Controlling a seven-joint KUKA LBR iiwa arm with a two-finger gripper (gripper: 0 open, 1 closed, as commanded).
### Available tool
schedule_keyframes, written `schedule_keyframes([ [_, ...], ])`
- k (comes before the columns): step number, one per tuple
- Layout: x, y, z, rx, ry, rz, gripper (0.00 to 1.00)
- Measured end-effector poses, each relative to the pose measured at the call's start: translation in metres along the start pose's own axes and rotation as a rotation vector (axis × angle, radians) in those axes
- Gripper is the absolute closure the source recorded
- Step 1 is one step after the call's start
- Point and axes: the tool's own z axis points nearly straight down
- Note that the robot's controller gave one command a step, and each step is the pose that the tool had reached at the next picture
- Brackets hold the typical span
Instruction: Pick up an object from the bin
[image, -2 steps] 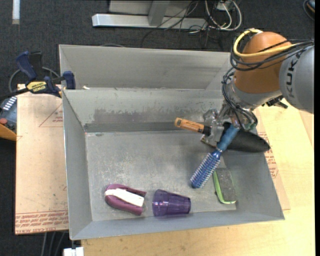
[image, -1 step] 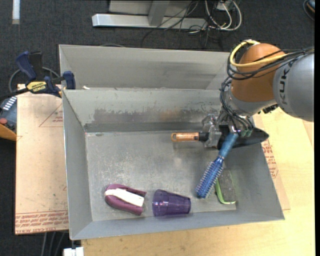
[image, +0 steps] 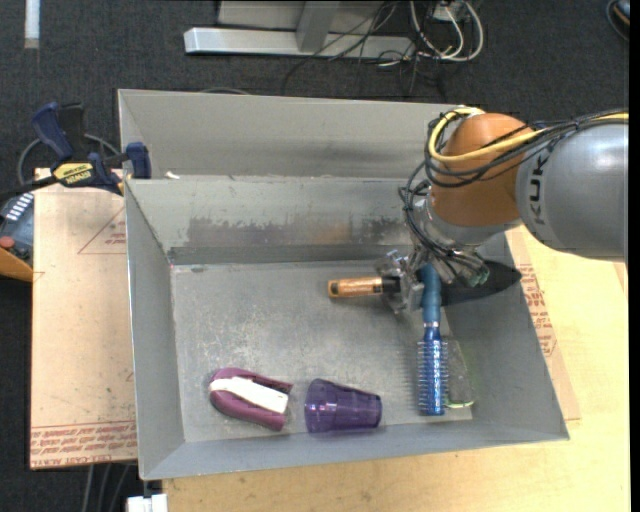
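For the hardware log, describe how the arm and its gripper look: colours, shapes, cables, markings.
The arm is a thick, rounded silver-grey link with dark lettering, partly visible, on its side. At the wrist sits a glossy, dome-shaped orange cover, with yellow and black cables looped over and around it. Beneath the cover, the gripper is a small, silver-grey metal assembly.

Even light from overhead is filling the bin (image: 150, 330). Its back wall is giving a dull sheen. My orange cover (image: 485, 185) and silver arm (image: 585, 190) are catching soft highlights. Shadows are falling faint and short.
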Motion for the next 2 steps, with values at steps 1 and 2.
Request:
schedule_keyframes([
  [1, 0.0, 0.0, 0.0, 0.0, 0.0, 0.0, 1.0],
  [2, -0.004, -0.01, -0.083, -0.003, 0.002, -0.021, 1.0],
])
